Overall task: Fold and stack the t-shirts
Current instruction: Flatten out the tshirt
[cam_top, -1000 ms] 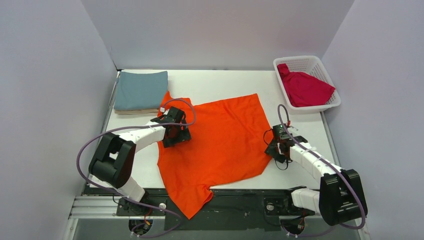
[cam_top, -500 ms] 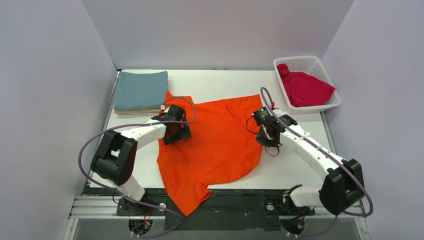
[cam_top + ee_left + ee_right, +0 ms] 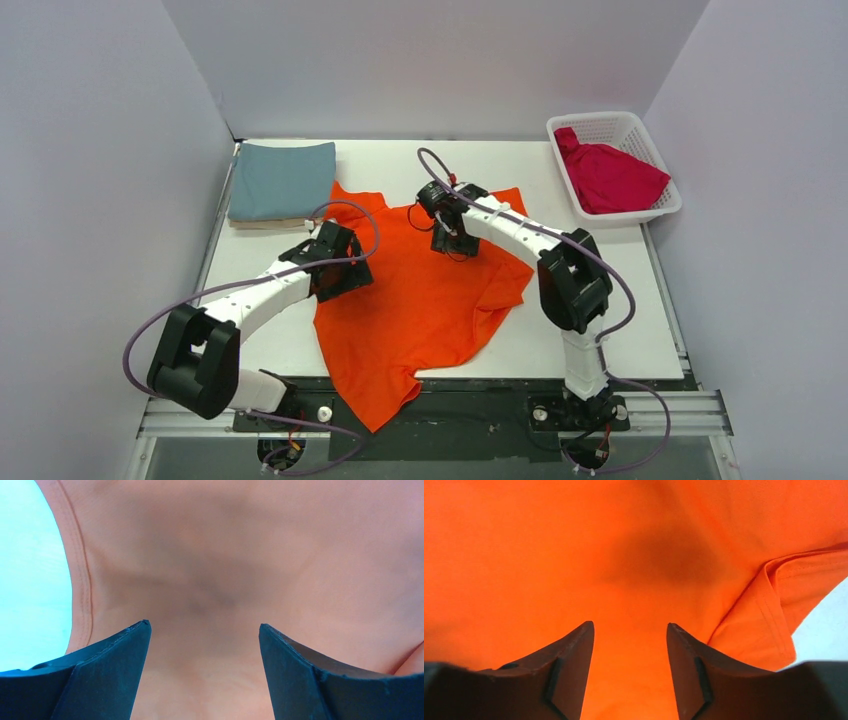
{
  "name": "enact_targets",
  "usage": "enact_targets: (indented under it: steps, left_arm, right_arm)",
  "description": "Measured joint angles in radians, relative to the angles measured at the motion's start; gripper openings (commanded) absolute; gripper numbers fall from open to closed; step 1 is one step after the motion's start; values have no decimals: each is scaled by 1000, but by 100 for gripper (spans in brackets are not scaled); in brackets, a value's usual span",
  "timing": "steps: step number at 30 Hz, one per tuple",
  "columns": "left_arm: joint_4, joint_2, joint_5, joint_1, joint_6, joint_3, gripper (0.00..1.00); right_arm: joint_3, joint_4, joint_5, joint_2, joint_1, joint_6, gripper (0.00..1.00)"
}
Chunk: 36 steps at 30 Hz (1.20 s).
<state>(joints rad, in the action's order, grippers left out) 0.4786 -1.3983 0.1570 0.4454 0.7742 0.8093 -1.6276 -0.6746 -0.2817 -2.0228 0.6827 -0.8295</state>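
Note:
The bright orange t-shirt [image 3: 420,300] lies spread over the table's middle, its bottom corner hanging over the near edge and its right side creased. My left gripper [image 3: 335,272] is open, low over the shirt's left edge; the left wrist view shows the jaws [image 3: 204,627] apart over cloth next to a hem. My right gripper [image 3: 447,228] is open over the shirt's upper middle; the right wrist view shows it [image 3: 630,625] above orange cloth with a folded hem [image 3: 784,595] on the right. The teal-blue shirt [image 3: 281,180] lies folded on the beige one [image 3: 262,224] at the back left. The crimson shirt [image 3: 610,178] is in the basket.
The white lattice basket [image 3: 600,122] stands at the back right corner. Grey walls close in the left, back and right sides. Both arms' purple cables loop over the table. A black rail runs along the near edge.
My right arm swung from the shirt's right edge up and left to its upper middle. The shirt's right side crumpled inward. My left gripper shifted slightly down-left.

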Motion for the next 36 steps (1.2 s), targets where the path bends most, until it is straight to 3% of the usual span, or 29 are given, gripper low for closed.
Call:
enact_targets:
  steps: [5,12,16,22,27,36]
  left_arm:
    - [16,49,0,0,5,-23,90]
    - [13,55,-2,0,7,-63,90]
    - [10,30,-1,0,8,-70,90]
    - [-6,-22,-1,0,11,-71,90]
    - [-16,-36,0,0,16,-70,90]
    - [-15,-38,11,0,26,-67,90]
  right_arm:
    - [156,40,1,158,4,35,59]
    - [710,150,21,645,-172,21,57]
    - [885,234,122,703,-253,21,53]
    - [925,363,221,630,-290,27,47]
    - [925,430,240,581,-291,30,26]
    - [925,393,200,617,-291,28,2]
